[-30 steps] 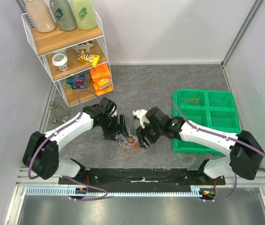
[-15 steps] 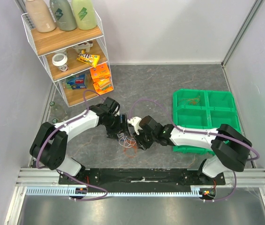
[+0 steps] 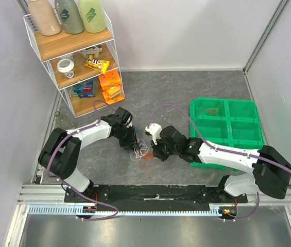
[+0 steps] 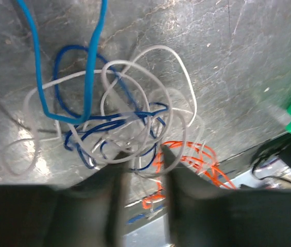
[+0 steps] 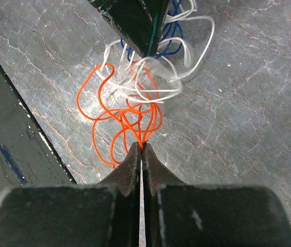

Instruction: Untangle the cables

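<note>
Two holds make sense here: the cables [image 3: 141,154] sit knotted on the counter [image 3: 186,98] between your arms, and pulling the colours apart needs a grip on each side. Your right jaws are pinched shut on the orange strands [image 5: 135,121]. Your left jaws stand apart astride the white and blue loops [image 4: 130,123], gripping nothing yet. Both arms reach inward, wrists pitched down, tips nearly meeting.

White arms [image 3: 83,135] with black joints; purple hoses [image 3: 171,106] loop behind the black left claw [image 3: 136,149] and right claw [image 3: 156,153].
</note>
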You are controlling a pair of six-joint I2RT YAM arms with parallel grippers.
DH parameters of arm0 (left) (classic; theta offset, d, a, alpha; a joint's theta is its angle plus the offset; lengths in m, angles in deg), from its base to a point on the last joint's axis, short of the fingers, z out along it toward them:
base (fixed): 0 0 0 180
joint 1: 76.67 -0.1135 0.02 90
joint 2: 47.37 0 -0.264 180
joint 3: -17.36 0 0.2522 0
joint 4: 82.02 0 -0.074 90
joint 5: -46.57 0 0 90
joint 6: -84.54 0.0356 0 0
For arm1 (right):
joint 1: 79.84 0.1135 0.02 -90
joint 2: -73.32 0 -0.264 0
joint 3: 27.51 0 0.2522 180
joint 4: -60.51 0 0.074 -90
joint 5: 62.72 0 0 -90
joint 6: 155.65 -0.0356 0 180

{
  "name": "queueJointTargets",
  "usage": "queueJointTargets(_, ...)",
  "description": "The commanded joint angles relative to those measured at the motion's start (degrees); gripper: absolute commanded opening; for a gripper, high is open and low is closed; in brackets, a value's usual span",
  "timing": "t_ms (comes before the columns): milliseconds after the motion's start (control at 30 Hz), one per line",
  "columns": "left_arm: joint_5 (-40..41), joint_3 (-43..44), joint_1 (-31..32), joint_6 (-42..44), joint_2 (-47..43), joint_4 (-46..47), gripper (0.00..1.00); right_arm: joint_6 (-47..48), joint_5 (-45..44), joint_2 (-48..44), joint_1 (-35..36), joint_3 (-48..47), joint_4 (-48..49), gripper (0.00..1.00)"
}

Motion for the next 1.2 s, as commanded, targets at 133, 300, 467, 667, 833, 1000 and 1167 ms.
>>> queueJointTargets(133,4.7,1.81,-2.59,2.47,-3.19,-1.92,0.04,-0.7,-11.64,-2.52,0.23,-2.76,-1.72,0.0)
queueJointTargets(300,11.29,3.22,-4.35,4.33,-10.57,-7.63,0.02,-2.64,-27.38,-5.77,0.14,-3.12,-2.43,0.0)
queueJointTargets(467,22.35,3.49,-5.67,3.01,-21.81,-12.99,0.02,-5.45,-36.19,-7.89,-2.23,-4.08,-3.39,0.0)
queueJointTargets(667,30.54,4.98,-6.46,1.6,-30.26,-17.3,0.02,-7.29,-34.78,-5.43,-4.52,-5.66,-4.45,0.0)
queueJointTargets(833,34.86,7.79,-6.64,0.9,-32.73,-19.85,0.02,-7.92,-27.51,-5.95,-8.38,-5.93,-4.8,0.0)
queueJointTargets(1000,27.5,9.64,-6.73,4.32,-29.05,-19.94,0.02,-3.35,-2.58,-4.38,-12.07,-7.16,-1.47,0.0)
queueJointTargets(1167,23.53,8.59,-6.73,5.2,-26.67,-18.81,0.04,-5.36,13.0,1.15,-15.85,-10.58,-0.41,0.0)
